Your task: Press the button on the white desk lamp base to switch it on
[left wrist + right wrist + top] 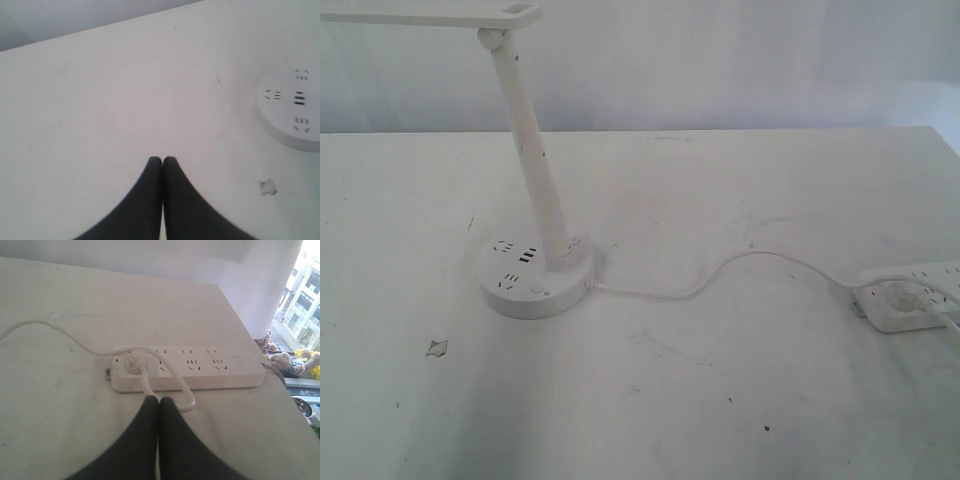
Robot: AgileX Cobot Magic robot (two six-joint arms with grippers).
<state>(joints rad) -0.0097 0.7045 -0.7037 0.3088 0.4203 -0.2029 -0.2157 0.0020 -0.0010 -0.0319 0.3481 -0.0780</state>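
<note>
The white desk lamp base point(552, 283) stands left of the table's middle, with dark socket slots on top, a slanted white stem point(532, 155) and a flat head point(430, 14). A faint small ring near its front edge looks like the button point(537, 293). Neither gripper appears in the exterior view. In the left wrist view my left gripper point(162, 159) is shut and empty over bare table, and the lamp base point(287, 131) lies off to one side, apart from it; the button does not show there. My right gripper point(159, 399) is shut and empty beside the power strip.
A rectangular white power strip point(910, 295) point(200, 380) lies at the table's right edge, with the lamp's plug in it. The white cord point(720, 272) point(60, 332) runs from it to the base. A small torn scrap point(437, 347) point(268, 186) lies on the table point(720, 400).
</note>
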